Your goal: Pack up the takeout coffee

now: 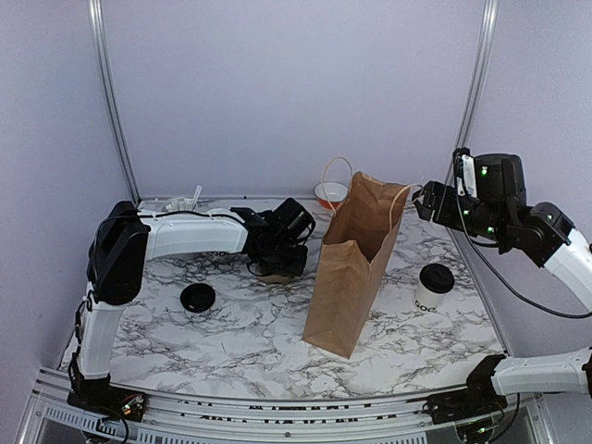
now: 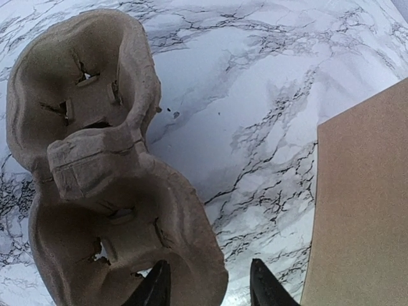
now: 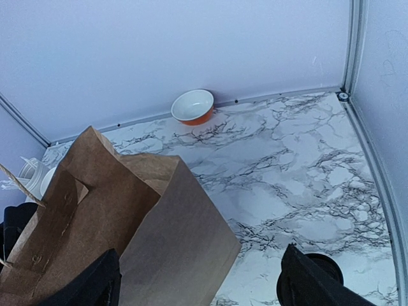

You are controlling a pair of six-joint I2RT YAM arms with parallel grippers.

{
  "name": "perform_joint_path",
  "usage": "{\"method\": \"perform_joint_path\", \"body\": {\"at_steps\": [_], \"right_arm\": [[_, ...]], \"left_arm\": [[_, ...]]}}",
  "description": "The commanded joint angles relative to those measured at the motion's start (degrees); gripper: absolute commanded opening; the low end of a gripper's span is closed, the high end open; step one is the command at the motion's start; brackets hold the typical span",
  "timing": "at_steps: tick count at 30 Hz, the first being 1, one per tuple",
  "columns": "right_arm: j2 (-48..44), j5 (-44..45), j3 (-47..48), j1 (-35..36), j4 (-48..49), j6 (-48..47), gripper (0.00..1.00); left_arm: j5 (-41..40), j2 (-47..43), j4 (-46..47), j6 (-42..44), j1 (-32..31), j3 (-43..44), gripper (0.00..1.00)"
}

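The takeout coffee point(image 1: 433, 288), a small white cup with dark lettering and a black lid, stands upright on the marble table to the right of the brown paper bag point(image 1: 351, 268). In the right wrist view only its lid point(image 3: 331, 271) shows, partly behind a finger. My right gripper point(image 1: 421, 199) is open and empty, raised beside the bag's top right edge, above and behind the cup; it also shows in the right wrist view point(image 3: 201, 293). My left gripper point(image 1: 276, 262) is open, low over the brown pulp cup tray point(image 2: 95, 172). The tray's near rim lies between its jaws point(image 2: 207, 288).
A loose black lid point(image 1: 197, 297) lies on the table at the left. An orange bowl point(image 1: 331, 194) sits at the back wall behind the bag. A white canister with sticks point(image 1: 183, 201) stands at the back left. The bag's side point(image 2: 363, 204) is close to the right of the left gripper.
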Motion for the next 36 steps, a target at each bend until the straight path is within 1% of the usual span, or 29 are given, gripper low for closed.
{"method": "perform_joint_path", "body": {"at_steps": [1, 12, 36], "right_arm": [[-0.75, 0.66, 0.75, -0.51, 0.17, 0.3, 0.84], [-0.97, 0.75, 0.82, -0.52, -0.09, 0.4, 0.84], [-0.96, 0.85, 0.81, -0.51, -0.27, 0.58, 0.84]], "left_arm": [[-0.63, 1.78, -2.13, 1.14, -0.43, 2.1, 0.44], [-2.02, 3.72, -3.18, 1.13, -0.56, 3.66, 0.42], [-3.46, 1.35, -3.18, 1.7, -0.48, 3.46, 0.21]]}}
